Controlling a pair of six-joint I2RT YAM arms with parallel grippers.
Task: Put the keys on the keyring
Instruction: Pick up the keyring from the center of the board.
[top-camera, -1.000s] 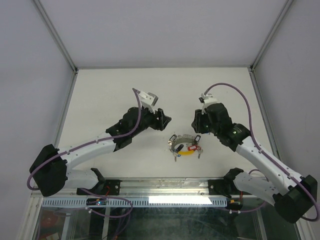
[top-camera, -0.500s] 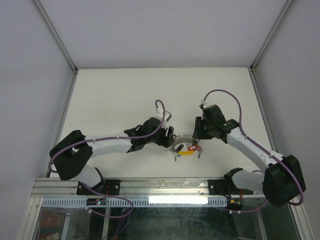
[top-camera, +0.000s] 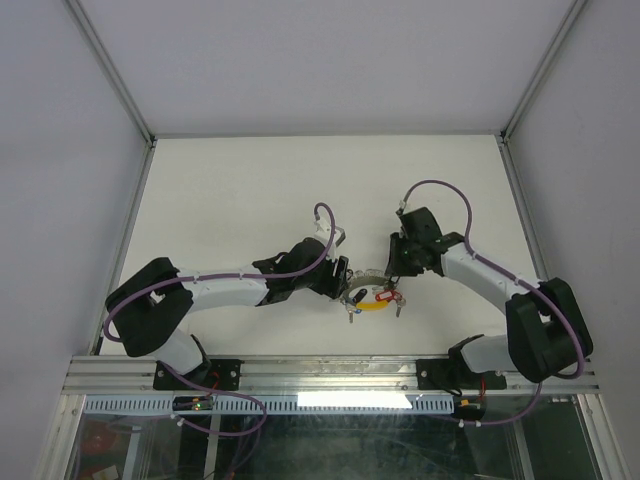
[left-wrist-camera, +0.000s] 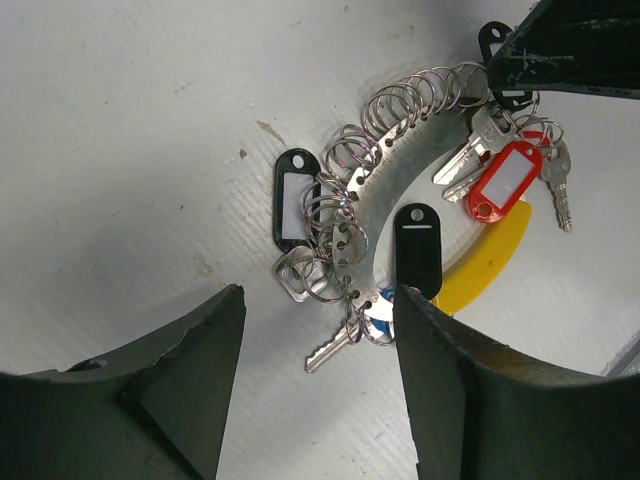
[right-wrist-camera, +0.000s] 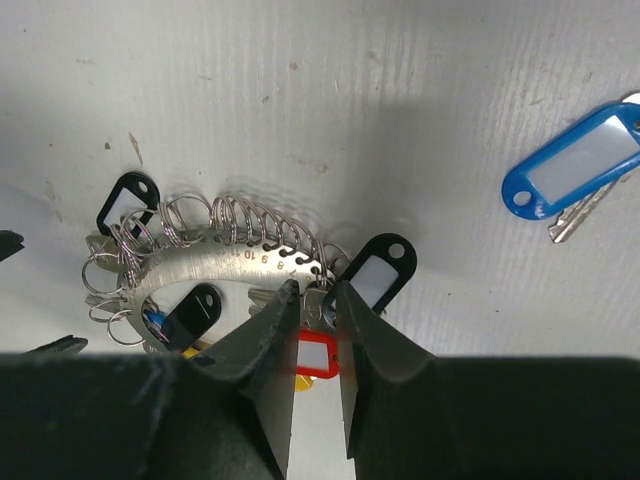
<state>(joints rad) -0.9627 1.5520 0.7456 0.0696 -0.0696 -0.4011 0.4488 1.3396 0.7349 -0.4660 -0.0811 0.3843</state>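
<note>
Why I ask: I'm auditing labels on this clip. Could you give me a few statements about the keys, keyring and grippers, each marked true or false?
1. The left gripper is open above the keyring. True.
2. The large blue-tagged key hangs on the keyring. False: it lies apart from it on the table.
3. A red tag lies next to a yellow tag. True.
4. The keyring is a plain closed circle. False: it is a curved metal band with open ends, carrying many small rings.
</note>
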